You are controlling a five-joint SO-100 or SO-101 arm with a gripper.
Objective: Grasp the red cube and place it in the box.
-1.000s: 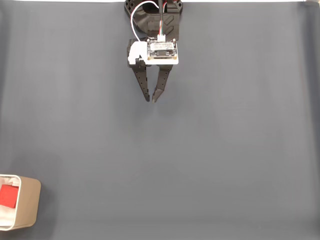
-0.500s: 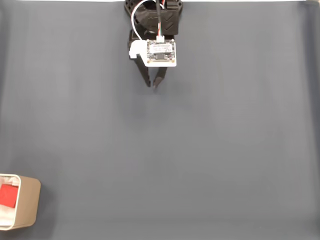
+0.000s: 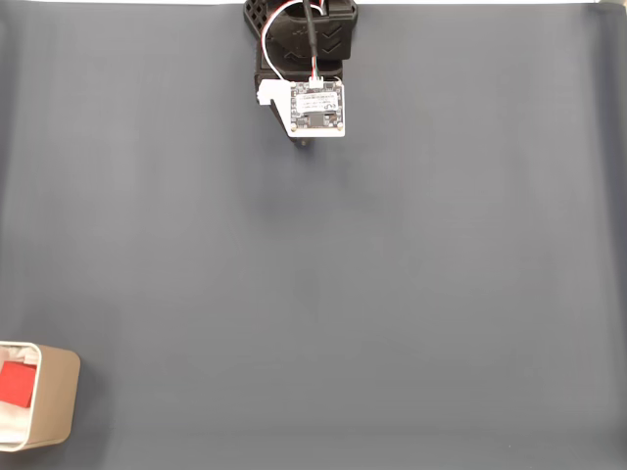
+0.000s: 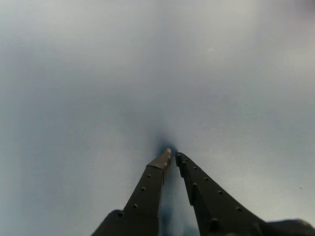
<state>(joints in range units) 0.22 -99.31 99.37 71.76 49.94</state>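
The red cube lies inside the box, a tan container with a white inside at the bottom left corner of the fixed view. My gripper is far from it, folded back at the top centre under the arm's white camera board. In the wrist view the gripper points down at the bare grey mat, its two black fingers nearly touching at the tips with nothing between them.
A plain grey mat covers the table. The arm's black base sits at the top edge of the fixed view. The mat's far edge runs along the top.
The arm has drawn back toward its base, and the fingers have slid under the camera board. The cube and box have not moved.
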